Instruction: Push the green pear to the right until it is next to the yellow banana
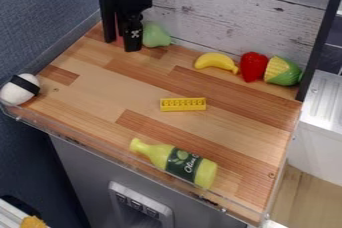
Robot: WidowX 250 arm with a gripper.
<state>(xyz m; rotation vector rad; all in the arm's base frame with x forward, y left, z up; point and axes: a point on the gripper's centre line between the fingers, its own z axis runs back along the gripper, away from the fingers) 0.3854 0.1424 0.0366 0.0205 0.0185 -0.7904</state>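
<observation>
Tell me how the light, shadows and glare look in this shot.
Camera view: light falls softly across the wooden countertop, with faint shadows rather than hard ones; small glints run along the clear front edge; the white surface at the right looks bright; the black pincer is too dark to show much detail.

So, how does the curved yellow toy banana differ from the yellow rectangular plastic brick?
The curved yellow toy banana is bent and smooth, while the yellow rectangular plastic brick is straight, with a row of small round shapes. The banana lies near the whitish wooden back wall; the brick lies around the middle of the brown wooden counter. Both are yellow and rest on that counter.
</observation>
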